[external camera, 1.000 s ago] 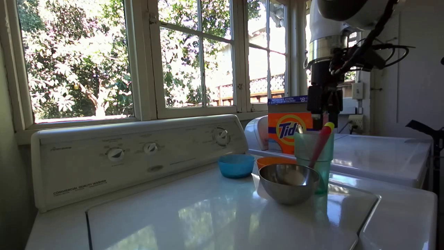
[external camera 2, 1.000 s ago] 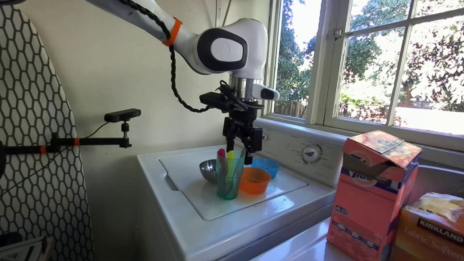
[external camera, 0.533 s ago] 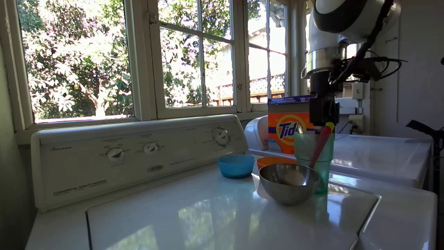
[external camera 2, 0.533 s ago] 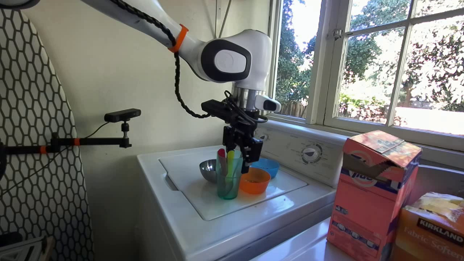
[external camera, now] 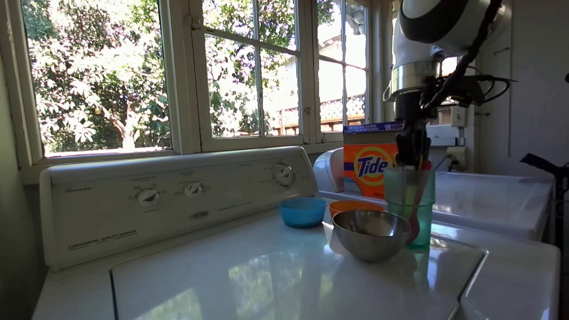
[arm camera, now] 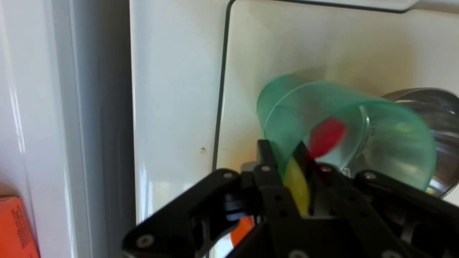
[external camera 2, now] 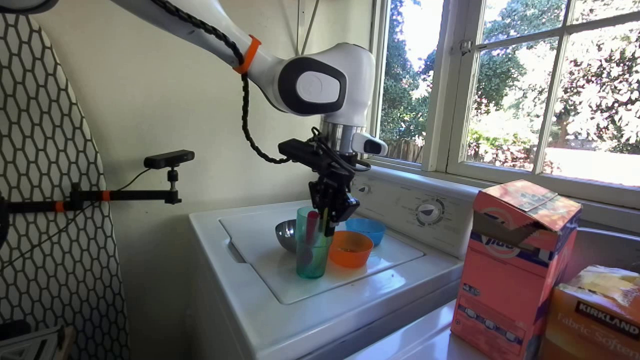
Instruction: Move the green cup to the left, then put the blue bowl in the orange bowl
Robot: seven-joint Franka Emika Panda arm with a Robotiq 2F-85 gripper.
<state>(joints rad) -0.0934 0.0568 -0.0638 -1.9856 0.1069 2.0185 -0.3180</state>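
Observation:
The translucent green cup (external camera 2: 311, 260) (external camera: 395, 195) (arm camera: 283, 111) stands on the washer lid with red and yellow utensils inside. My gripper (arm camera: 283, 145) is down at its rim, one finger outside the wall and one inside. Cup wall and the yellow utensil (arm camera: 297, 182) lie between the nearly closed jaws; blur hides whether they pinch tight. Beside the cup sits the orange bowl (external camera 2: 351, 250), partly hidden (external camera: 355, 206) by a metal bowl in an exterior view. Further back, near the control panel, is the blue bowl (external camera 2: 369, 230) (external camera: 303, 212), apart from the gripper.
A shiny metal bowl (external camera 2: 285, 237) (external camera: 371, 240) stands close against the cup's other side. The washer's control panel (external camera: 178, 200) rises at the back. A detergent box (external camera 2: 500, 295) (external camera: 369, 169) and a fabric softener box (external camera 2: 590, 325) stand beyond the washer's edge.
My gripper has come down onto the cup's rim and its jaws have narrowed. The cup has shifted slightly away from the orange bowl, and the utensils in it have swung over. The bowls stay put.

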